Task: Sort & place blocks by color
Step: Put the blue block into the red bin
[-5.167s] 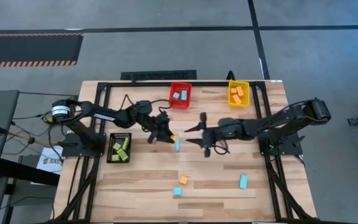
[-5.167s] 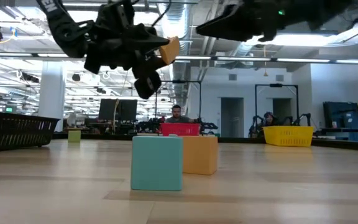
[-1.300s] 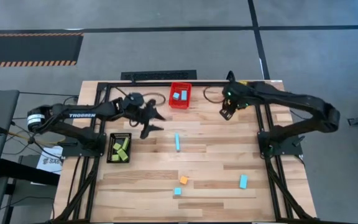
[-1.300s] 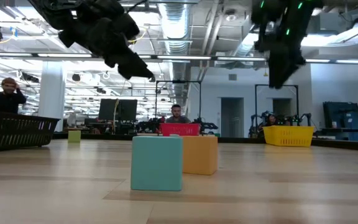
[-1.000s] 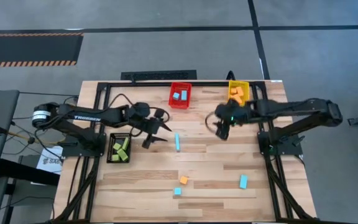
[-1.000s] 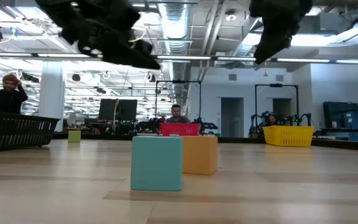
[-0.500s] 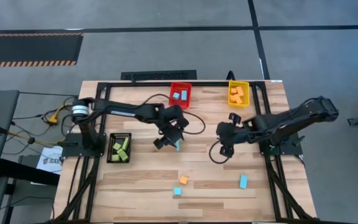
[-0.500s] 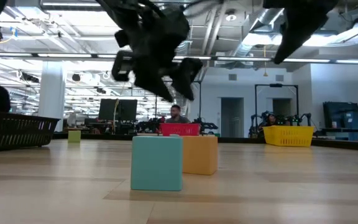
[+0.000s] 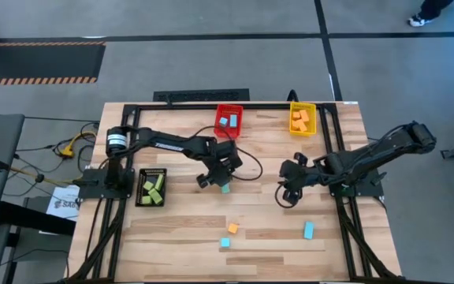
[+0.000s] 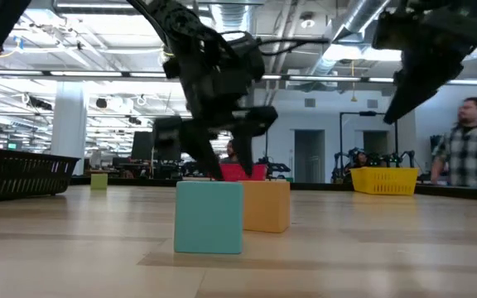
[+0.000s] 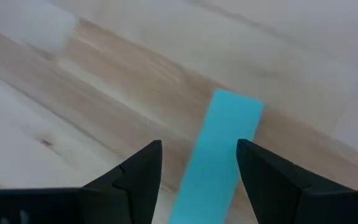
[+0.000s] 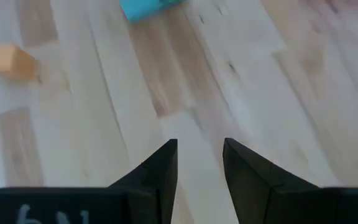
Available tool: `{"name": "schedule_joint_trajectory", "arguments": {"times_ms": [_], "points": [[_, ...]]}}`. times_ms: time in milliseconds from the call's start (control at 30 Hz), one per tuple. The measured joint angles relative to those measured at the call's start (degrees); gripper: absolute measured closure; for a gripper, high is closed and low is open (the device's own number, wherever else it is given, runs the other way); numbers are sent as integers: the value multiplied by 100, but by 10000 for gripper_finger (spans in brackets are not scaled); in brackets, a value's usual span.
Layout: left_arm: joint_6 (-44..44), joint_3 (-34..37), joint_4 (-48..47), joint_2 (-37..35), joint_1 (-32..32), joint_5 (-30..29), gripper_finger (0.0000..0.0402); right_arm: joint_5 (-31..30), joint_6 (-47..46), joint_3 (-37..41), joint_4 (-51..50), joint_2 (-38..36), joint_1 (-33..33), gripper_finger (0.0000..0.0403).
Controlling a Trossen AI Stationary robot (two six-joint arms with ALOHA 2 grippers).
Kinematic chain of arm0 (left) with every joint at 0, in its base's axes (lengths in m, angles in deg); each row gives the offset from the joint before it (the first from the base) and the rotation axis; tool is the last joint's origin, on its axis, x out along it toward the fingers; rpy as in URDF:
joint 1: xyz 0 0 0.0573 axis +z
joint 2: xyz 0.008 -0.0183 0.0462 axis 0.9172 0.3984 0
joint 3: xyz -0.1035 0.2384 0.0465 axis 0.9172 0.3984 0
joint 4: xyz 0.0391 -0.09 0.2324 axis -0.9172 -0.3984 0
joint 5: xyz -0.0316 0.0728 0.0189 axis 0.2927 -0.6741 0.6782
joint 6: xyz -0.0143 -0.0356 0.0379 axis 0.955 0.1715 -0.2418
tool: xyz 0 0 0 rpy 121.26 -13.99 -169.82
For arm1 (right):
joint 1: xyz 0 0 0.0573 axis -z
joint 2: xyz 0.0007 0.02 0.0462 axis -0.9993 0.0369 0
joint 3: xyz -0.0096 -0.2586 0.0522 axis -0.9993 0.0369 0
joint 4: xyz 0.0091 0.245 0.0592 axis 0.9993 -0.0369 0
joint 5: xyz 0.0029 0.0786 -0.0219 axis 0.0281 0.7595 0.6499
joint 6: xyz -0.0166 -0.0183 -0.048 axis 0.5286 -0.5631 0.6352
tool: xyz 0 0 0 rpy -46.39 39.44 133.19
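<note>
1. Nearest the front edge of the worktop (image 9: 172, 237), at about six o'clock, a small light blue cube (image 9: 225, 244) and an orange cube (image 9: 232, 228) sit close together; a light blue block (image 9: 308, 230) lies off toward four o'clock.
2. At the middle, the left hand (image 9: 221, 181) is down over a light blue bar (image 11: 219, 149), its fingers (image 11: 132, 177) spread to either side of the bar with gaps showing, not clamped on it.
3. Toward three o'clock, the right hand (image 9: 287, 195) hangs above bare wood, fingers (image 12: 160, 171) parted and holding nothing.
4. At nine o'clock the black bin (image 9: 139, 183) holds lime green blocks (image 9: 154, 188).
5. Farthest, at twelve o'clock, the red bin (image 9: 228, 111) holds light blue blocks (image 9: 227, 121); the yellow bin (image 9: 292, 110) at one o'clock holds orange blocks (image 9: 300, 120).
</note>
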Motion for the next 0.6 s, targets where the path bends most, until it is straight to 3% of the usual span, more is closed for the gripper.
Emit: {"name": "schedule_joint_trajectory", "arguments": {"times_ms": [600], "points": [[368, -184, -496, 509, 12, -122, 221, 21, 102, 162, 368, -258, 204, 258]]}}
